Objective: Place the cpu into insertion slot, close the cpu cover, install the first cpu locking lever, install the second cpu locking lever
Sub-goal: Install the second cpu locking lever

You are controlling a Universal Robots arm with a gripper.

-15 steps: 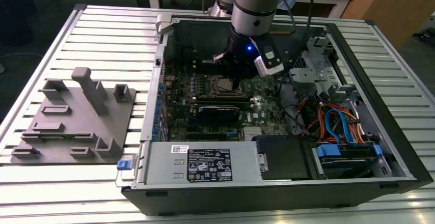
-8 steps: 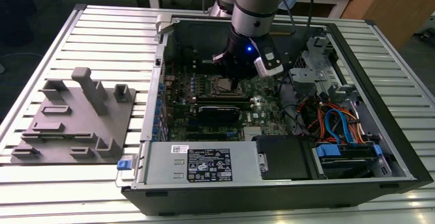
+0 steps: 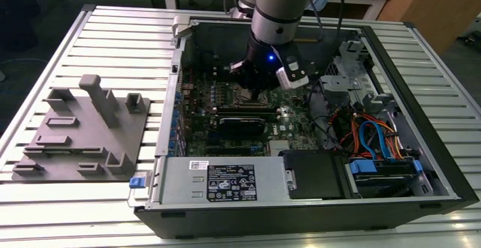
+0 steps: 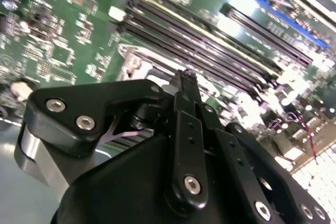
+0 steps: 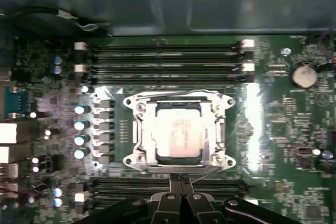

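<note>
In the first wrist view the cpu [image 5: 178,132] lies flat in the insertion slot [image 5: 178,163], its dull silver top facing up. The cpu cover [image 5: 143,129] is down around it as a silvery frame. A thin wire lever [image 5: 207,172] runs along the socket edge nearest my gripper [image 5: 181,181]. The two black fingers are pressed together with nothing between them, just off that edge. In the second wrist view the shut fingertips [image 4: 184,80] hover beside a silvery socket corner [image 4: 128,59]. In the exterior view the gripper [image 3: 254,90] reaches down into the open computer case.
Long black memory slots [image 5: 168,61] flank the socket on two sides, and a row of capacitors [image 5: 80,132] stands beside it. In the exterior view's left, a grey fixture plate [image 3: 83,135] lies outside the case. Coloured cables [image 3: 368,135] and a power supply [image 3: 218,180] fill the case.
</note>
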